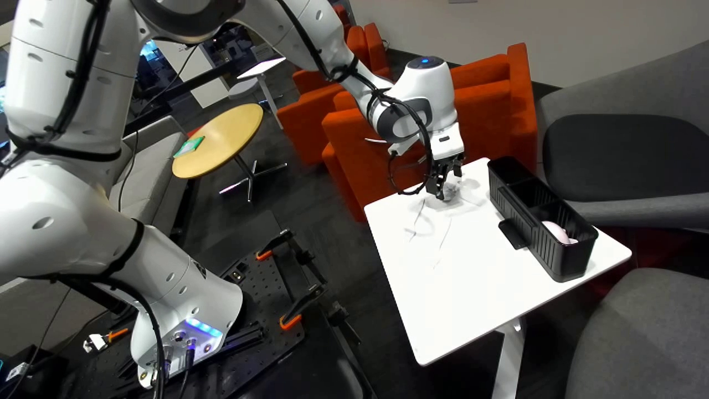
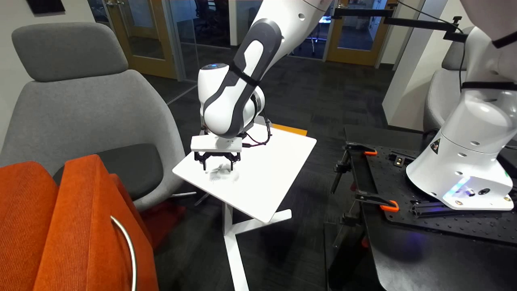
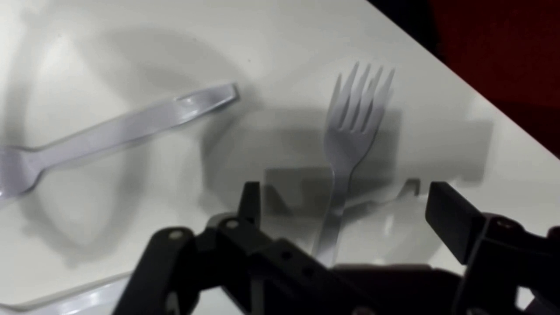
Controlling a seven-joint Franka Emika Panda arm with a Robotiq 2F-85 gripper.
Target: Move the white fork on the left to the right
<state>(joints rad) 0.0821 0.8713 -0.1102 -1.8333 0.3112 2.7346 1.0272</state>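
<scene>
On the white rectangular tabletop [image 1: 460, 310], a white plastic fork [image 3: 345, 151] lies beneath the widely parted jaws of the black two-fingered gripper [image 3: 344, 199], near another white plastic utensil [image 3: 116, 128].

Wrist view: fork [image 3: 345, 153] handle end hidden behind end effector [image 3: 343, 205]; left utensil [image 3: 113, 134] cut off, kind unclear.

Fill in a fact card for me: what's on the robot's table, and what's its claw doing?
Surface: white table
Claw: gripper, open, holding nothing
Between its jaws, wrist view: pale fork, not gripped
Left of that, wrist view: pale utensil, one end cut off
Bottom left, wrist view: part of another pale piece
Box: black box with compartments
Inside box: pale thing, too unclear to name
</scene>
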